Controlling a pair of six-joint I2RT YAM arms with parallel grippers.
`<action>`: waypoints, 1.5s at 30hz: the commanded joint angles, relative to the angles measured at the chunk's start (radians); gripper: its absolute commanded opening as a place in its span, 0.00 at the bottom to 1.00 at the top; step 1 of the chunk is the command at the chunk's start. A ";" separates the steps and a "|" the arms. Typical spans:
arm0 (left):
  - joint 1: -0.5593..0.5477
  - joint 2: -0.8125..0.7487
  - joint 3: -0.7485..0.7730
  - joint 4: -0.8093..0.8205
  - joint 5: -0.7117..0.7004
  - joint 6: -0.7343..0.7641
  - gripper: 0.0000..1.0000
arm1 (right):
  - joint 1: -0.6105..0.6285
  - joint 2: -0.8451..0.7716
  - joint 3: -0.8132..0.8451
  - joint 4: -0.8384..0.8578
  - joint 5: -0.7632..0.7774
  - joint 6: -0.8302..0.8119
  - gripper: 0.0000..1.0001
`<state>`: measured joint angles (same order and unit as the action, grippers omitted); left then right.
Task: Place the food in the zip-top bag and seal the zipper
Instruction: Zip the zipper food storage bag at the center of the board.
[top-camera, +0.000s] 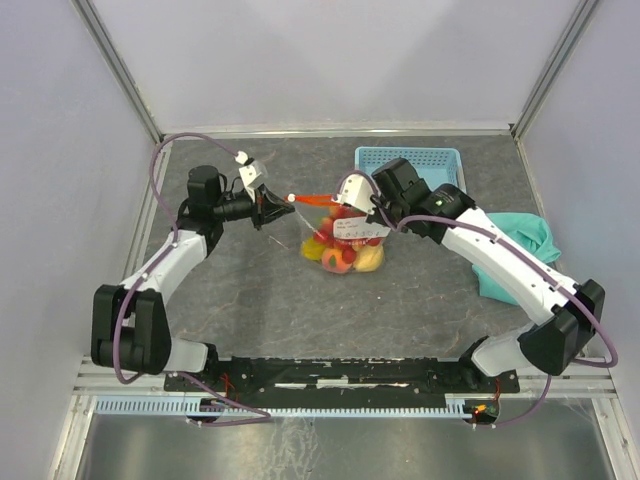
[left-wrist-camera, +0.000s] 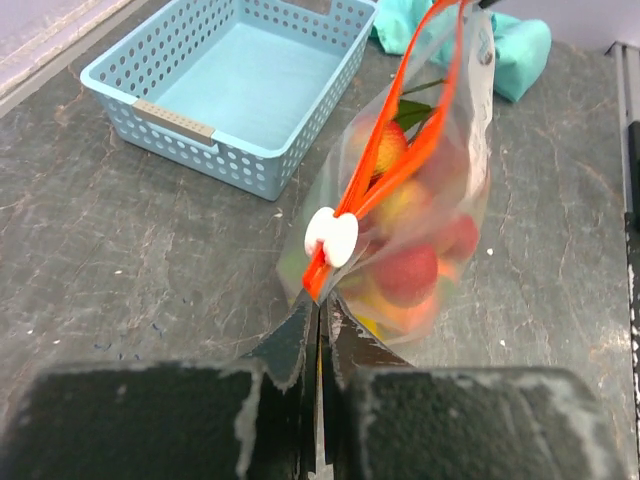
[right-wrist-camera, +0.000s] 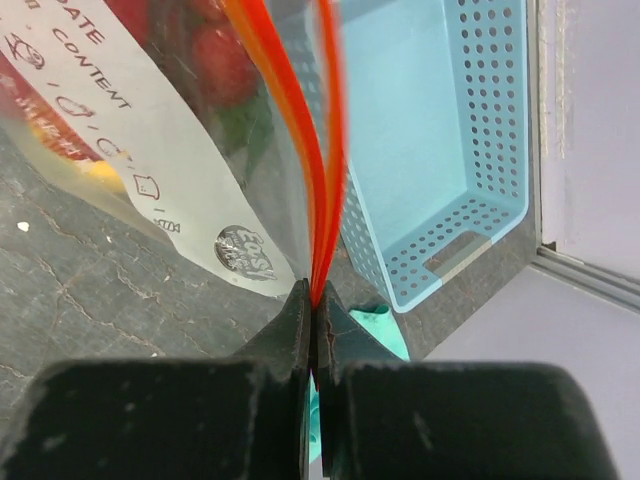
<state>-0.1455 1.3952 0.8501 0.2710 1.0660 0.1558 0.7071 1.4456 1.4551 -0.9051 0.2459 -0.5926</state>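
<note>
The zip-top bag (top-camera: 344, 243) hangs between my two grippers above the table, with the food (top-camera: 340, 255) inside: red, yellow and orange pieces (left-wrist-camera: 410, 270). My left gripper (top-camera: 272, 211) is shut on the left end of the red-orange zipper (left-wrist-camera: 400, 165), just behind the white slider (left-wrist-camera: 332, 236). My right gripper (top-camera: 378, 217) is shut on the other end of the zipper (right-wrist-camera: 320, 200). The two strips stand apart along the mouth. The white label (right-wrist-camera: 150, 160) faces the right wrist camera.
A light-blue basket (top-camera: 408, 160) stands empty behind the bag, also in the left wrist view (left-wrist-camera: 230, 85) and the right wrist view (right-wrist-camera: 440, 150). A teal cloth (top-camera: 520, 245) lies at the right under my right arm.
</note>
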 joint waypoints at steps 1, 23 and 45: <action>0.005 -0.086 0.072 -0.310 -0.049 0.257 0.03 | -0.049 -0.091 -0.041 0.078 0.052 -0.024 0.01; -0.054 -0.276 -0.016 -0.305 -0.173 0.235 0.03 | -0.048 -0.106 0.080 0.054 -0.525 0.078 0.65; -0.081 -0.355 -0.023 -0.342 -0.187 0.299 0.03 | -0.018 0.256 0.352 0.147 -0.816 -0.034 0.77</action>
<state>-0.2192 1.0821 0.8143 -0.0834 0.8780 0.3851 0.6926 1.6749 1.7267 -0.7364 -0.5236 -0.5571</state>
